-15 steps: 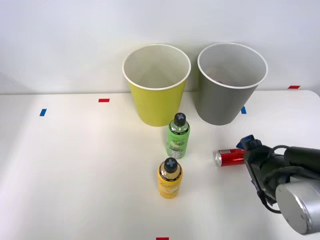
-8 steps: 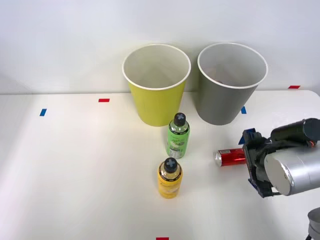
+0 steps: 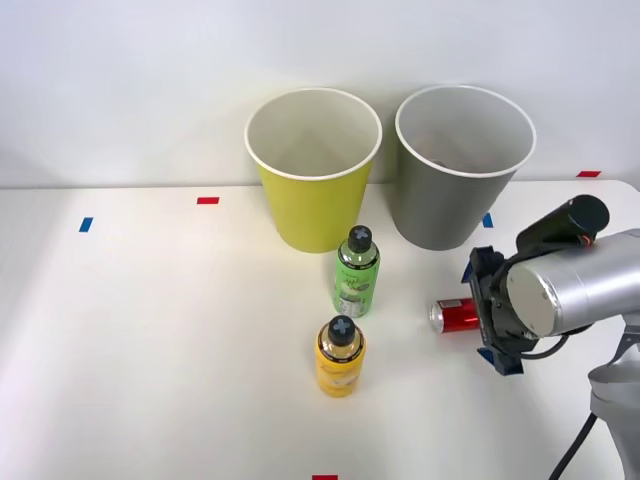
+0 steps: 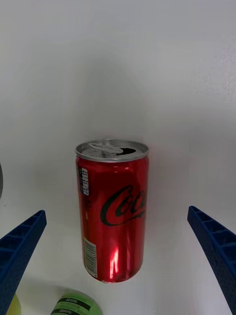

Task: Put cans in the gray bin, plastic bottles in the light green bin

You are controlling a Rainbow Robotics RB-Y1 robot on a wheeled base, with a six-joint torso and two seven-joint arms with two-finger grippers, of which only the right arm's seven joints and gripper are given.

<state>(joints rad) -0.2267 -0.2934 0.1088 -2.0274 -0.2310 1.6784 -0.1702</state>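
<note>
The red can (image 3: pixel 453 316) lies on its side on the white table, right of the bottles. My right gripper (image 3: pixel 489 313) is open at the can's right end, one blue finger on each side. In the right wrist view the can (image 4: pixel 113 216) sits between the fingertips (image 4: pixel 29 231), touching neither. The green bottle (image 3: pixel 356 272) stands upright in front of the light green bin (image 3: pixel 312 212). The yellow bottle (image 3: pixel 340 356) stands nearer to me. The gray bin (image 3: pixel 438 215) stands behind the can, beside the light green one. Part of the green bottle peeks in at the wrist view's edge.
Small red tape marks (image 3: pixel 208 200) and blue ones (image 3: pixel 86 224) dot the table. A white wall rises right behind the bins. My right arm's silver wrist (image 3: pixel 565 290) hangs over the table's right side.
My right wrist has turned and shifted left toward the can. The open fingers now straddle the can's right end. The can, bottles and bins have not moved.
</note>
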